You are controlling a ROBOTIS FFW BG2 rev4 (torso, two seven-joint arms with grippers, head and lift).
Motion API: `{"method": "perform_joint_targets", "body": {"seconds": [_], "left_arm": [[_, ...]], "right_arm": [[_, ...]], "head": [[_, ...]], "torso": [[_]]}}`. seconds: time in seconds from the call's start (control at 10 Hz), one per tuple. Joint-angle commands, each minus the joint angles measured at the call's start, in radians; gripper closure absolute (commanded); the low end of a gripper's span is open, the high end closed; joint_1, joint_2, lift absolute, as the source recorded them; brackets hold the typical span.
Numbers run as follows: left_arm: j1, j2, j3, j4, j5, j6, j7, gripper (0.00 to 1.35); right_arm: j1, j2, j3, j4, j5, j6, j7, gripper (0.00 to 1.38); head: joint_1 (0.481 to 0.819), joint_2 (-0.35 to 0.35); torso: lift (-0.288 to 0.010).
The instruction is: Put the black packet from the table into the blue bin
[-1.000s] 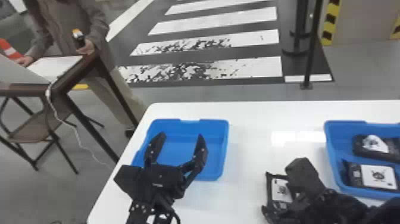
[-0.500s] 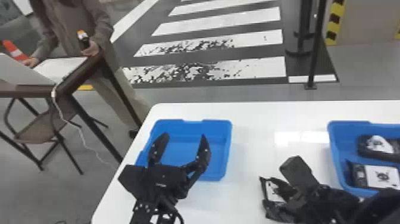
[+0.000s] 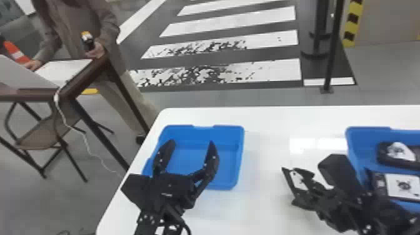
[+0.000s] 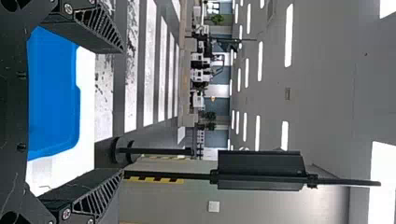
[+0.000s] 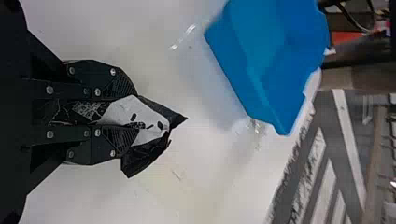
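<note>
In the head view my right gripper (image 3: 307,190) is over the table's right part, shut on the black packet (image 3: 298,179) with its white label. The right wrist view shows the packet (image 5: 149,122) crumpled between the closed fingers of my right gripper (image 5: 119,112). An empty blue bin (image 3: 200,156) stands on the left of the table; it also shows in the right wrist view as a blue bin (image 5: 261,60), apart from the packet. My left gripper (image 3: 190,147) is parked open over that bin; in the left wrist view my left gripper (image 4: 112,112) has nothing between its fingers.
Another blue bin (image 3: 368,134) at the right holds black packets (image 3: 403,186), close beside the right arm. The white table (image 3: 281,118) has its left edge just beyond the left bin. A dark pole (image 3: 332,47) stands on the floor behind.
The right gripper has turned, and the packet has tilted and crumpled in its hold, its outer end now pointing up and left. The head view has shifted slightly; the left gripper keeps its place over the bin.
</note>
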Motion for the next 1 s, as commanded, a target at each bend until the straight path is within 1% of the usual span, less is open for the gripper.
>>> {"method": "perform_joint_targets", "body": {"seconds": [0.0, 0.1, 0.2, 0.3, 0.4, 0.5, 0.6, 0.7, 0.8, 0.9], "left_arm": [[0.003, 0.000, 0.003, 0.000, 0.001, -0.004, 0.000, 0.12], [0.005, 0.000, 0.005, 0.000, 0.001, -0.006, 0.000, 0.12], [0.005, -0.001, 0.007, 0.000, 0.001, -0.006, 0.000, 0.12], [0.005, -0.001, 0.007, 0.000, 0.001, -0.009, 0.000, 0.12], [0.007, -0.001, 0.009, 0.000, 0.001, -0.011, 0.000, 0.12], [0.007, -0.001, 0.009, 0.000, 0.003, -0.011, 0.000, 0.12], [0.007, -0.001, 0.009, 0.000, 0.003, -0.014, 0.000, 0.12], [0.007, -0.001, 0.009, 0.000, 0.003, -0.014, 0.000, 0.12], [0.007, -0.001, 0.005, 0.000, 0.003, -0.014, 0.000, 0.12], [0.007, -0.001, 0.007, 0.000, 0.003, -0.014, 0.000, 0.12]], "right_arm": [[0.095, 0.015, -0.123, -0.100, 0.023, -0.095, -0.026, 1.12], [0.140, 0.022, -0.191, -0.154, 0.023, -0.154, -0.049, 1.12], [0.194, 0.035, -0.277, -0.220, 0.025, -0.195, -0.092, 1.12], [0.233, 0.050, -0.361, -0.254, 0.041, -0.205, -0.134, 1.12], [0.248, 0.070, -0.448, -0.249, 0.073, -0.193, -0.152, 1.12], [0.243, 0.084, -0.516, -0.232, 0.099, -0.149, -0.154, 1.12], [0.218, 0.084, -0.536, -0.203, 0.109, -0.095, -0.146, 1.11], [0.169, 0.082, -0.542, -0.149, 0.135, -0.053, -0.106, 0.94], [0.142, 0.082, -0.542, -0.117, 0.151, -0.043, -0.079, 0.48], [0.149, 0.084, -0.540, -0.122, 0.153, -0.087, -0.074, 0.06]], "head": [[0.695, 0.301], [0.695, 0.281], [0.695, 0.245], [0.695, 0.205], [0.695, 0.145], [0.695, 0.115], [0.695, 0.042], [0.695, -0.007], [0.695, -0.031], [0.695, -0.037]], "torso": [[-0.110], [-0.110], [-0.110], [-0.110], [-0.110], [-0.110], [-0.110], [-0.110], [-0.110], [-0.110]]}}
